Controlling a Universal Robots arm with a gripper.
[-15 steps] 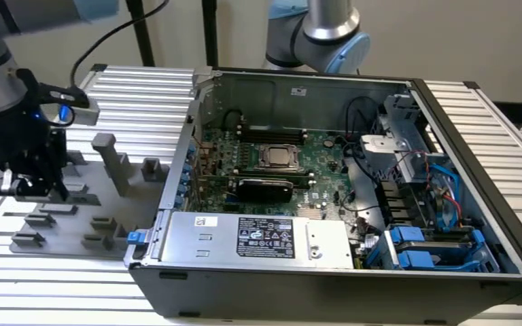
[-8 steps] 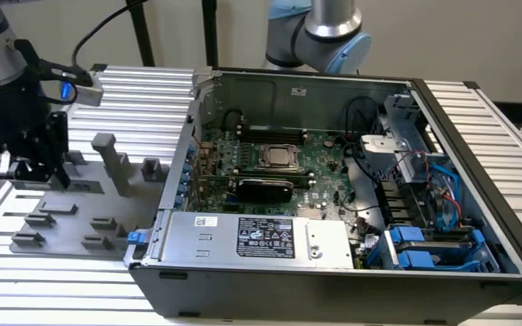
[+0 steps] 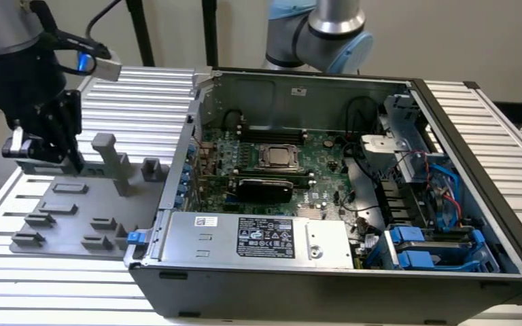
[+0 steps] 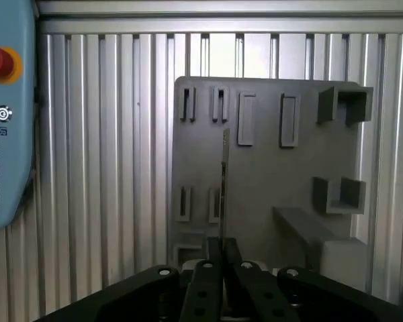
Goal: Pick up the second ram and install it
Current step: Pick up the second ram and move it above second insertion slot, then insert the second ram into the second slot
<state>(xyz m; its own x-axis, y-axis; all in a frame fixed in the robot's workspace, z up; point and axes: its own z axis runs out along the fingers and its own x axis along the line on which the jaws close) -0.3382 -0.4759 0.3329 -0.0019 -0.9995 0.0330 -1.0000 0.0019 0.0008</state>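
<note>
The claw (image 4: 223, 247) is clamped on the one second ram (image 4: 224, 174), held edge-on over one grey fixture plate (image 4: 269, 181). One open computer case (image 3: 334, 292) stands to the exterior view's right. Plate and case sit on a ribbed metal desk (image 4: 101, 174), with a beige wall (image 3: 478, 34) behind.

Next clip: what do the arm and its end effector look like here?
The arm has silver tubes and grey joints with light-blue caps. Its end effector is black, with linked fingers fastened by silver screws. At the wrist sit a small silver box with a blue glow beside it and a looping black cable.
</note>
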